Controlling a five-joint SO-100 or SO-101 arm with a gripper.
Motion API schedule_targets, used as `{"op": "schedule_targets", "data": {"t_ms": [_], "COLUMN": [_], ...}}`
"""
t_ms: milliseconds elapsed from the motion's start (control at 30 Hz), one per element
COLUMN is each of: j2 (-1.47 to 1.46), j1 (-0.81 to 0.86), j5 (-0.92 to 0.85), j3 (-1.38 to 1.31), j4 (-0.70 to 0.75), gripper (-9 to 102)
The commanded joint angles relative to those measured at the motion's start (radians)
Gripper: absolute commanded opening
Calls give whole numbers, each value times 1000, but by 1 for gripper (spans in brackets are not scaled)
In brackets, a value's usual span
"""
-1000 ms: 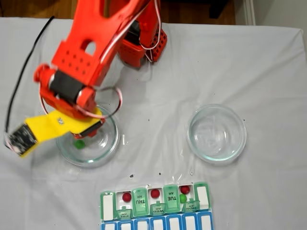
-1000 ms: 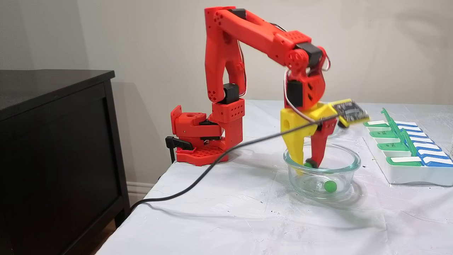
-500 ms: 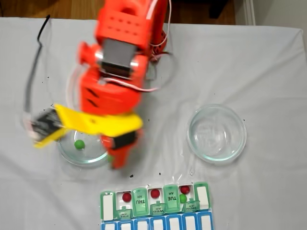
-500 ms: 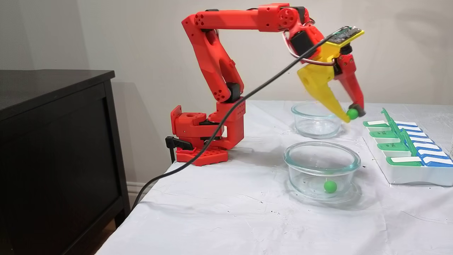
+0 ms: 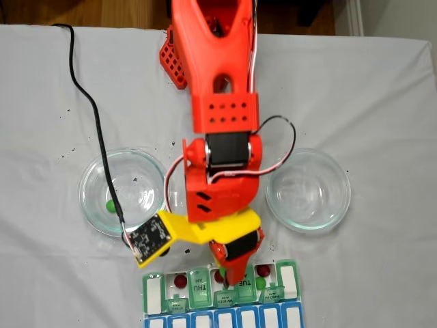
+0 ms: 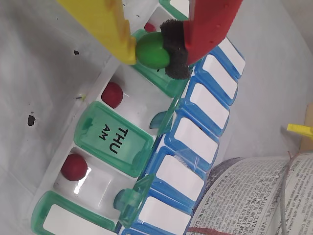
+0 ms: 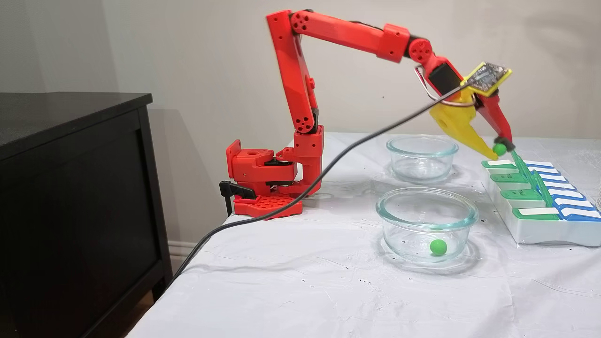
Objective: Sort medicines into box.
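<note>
White cloth covers the table (image 7: 291, 281), with a pale wall behind and a black cabinet (image 7: 75, 188) off to the left in the side-on fixed view. Out at the end of the red arm (image 7: 300, 84), the gripper (image 6: 155, 46) is clamped on a bright green ball (image 6: 152, 50), squeezed between the yellow finger (image 6: 105, 24) and the black pad on the red finger (image 6: 212, 22). From the side, that ball (image 7: 499, 149) hangs just above the far end of the pill box (image 7: 535, 230).

Looking through the wrist view, the held ball sits over the green row of the pill box (image 6: 44, 215), above an open cell next to the closed lid marked THU AM (image 6: 115, 142). A dark red ball (image 6: 112, 94) lies in the open white cell on one side of that lid, and another red ball (image 6: 74, 167) in the cell on the other side. Blue lids with white labels run along the row beside them.

From the top-down fixed view, the gripper (image 5: 230, 277) covers the middle of the box (image 5: 153, 297); a green ball (image 5: 260, 281) and a red one (image 5: 263, 270) share a cell just to the right of it. One glass dish (image 5: 89, 195) on the left holds a single green ball (image 5: 110, 204); the other dish (image 5: 345, 195) stands to the right. A black cable (image 5: 95, 116) trails across the cloth to the small board on the wrist.
</note>
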Motion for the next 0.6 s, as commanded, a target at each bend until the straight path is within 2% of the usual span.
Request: {"op": "schedule_targets", "data": {"t_ms": [0, 233, 400, 567], "j2": [18, -25, -104, -120], "j1": [-12, -5, 6, 15], "j5": [-3, 17, 43, 57], "j3": [-77, -91, -167, -184], "j4": [-52, -72, 8, 8], "gripper": [0, 0, 0, 0]}}
